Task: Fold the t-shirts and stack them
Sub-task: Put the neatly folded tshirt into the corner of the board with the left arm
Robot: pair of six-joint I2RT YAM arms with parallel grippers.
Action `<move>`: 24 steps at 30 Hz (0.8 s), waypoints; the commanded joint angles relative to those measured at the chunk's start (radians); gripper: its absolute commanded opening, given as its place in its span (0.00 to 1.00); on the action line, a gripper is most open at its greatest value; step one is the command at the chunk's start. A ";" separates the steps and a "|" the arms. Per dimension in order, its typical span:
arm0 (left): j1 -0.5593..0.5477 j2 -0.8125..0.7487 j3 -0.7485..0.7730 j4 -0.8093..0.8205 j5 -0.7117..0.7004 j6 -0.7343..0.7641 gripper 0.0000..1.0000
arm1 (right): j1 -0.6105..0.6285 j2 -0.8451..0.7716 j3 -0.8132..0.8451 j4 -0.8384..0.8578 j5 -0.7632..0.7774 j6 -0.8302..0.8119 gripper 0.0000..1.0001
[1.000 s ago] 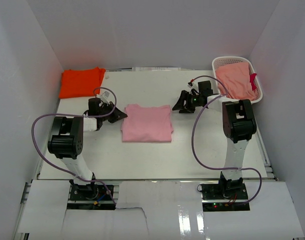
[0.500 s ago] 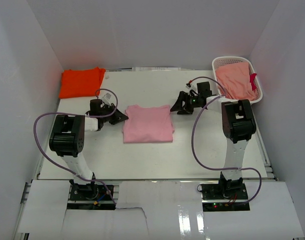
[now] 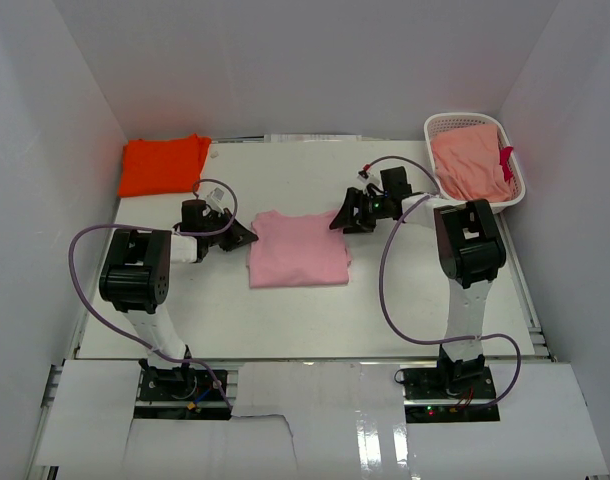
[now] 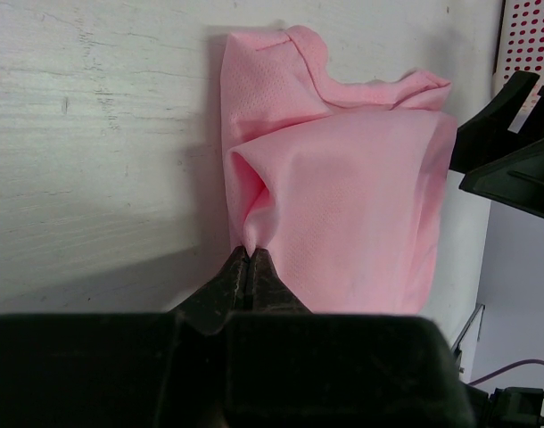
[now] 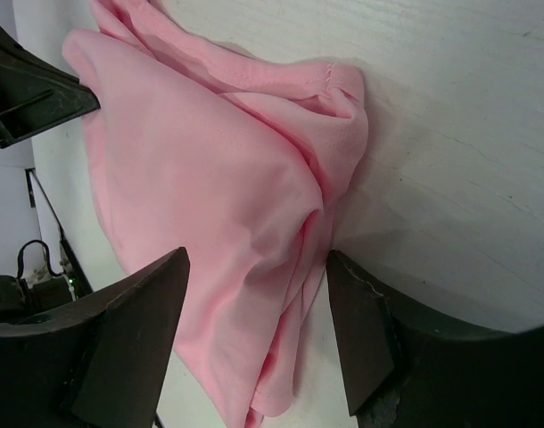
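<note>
Pink t-shirt lying folded in middle of table, edges bunching. Left gripper pinching fold at its left edge, jaws clamping tight on cloth. Right gripper sitting at right edge, fingers spread wide, straddling cloth, gripping nothing. Orange t-shirt lying folded at far-left corner, well apart. Basket at far right, holding salmon cloth.

basket is hogging the far-right corner, orange shirt the far-left, pink shirt the middle; worktop along the near edge is looking open.
</note>
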 commanded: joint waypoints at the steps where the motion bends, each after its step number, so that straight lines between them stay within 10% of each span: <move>1: -0.008 0.003 -0.006 0.004 0.005 0.009 0.00 | 0.007 0.019 -0.021 -0.011 0.022 -0.002 0.70; 9: -0.008 0.007 -0.009 0.007 0.010 0.009 0.01 | 0.017 0.059 -0.001 0.000 0.003 0.016 0.49; 15: -0.008 0.006 -0.024 0.027 0.002 0.001 0.45 | 0.017 0.074 0.011 -0.001 -0.003 0.016 0.41; 19: -0.003 0.018 -0.033 0.048 0.025 -0.010 0.54 | 0.017 0.081 0.020 -0.012 0.000 0.012 0.10; 24: 0.000 0.026 -0.042 0.061 0.028 -0.013 0.58 | 0.017 0.078 0.023 -0.017 -0.001 0.010 0.08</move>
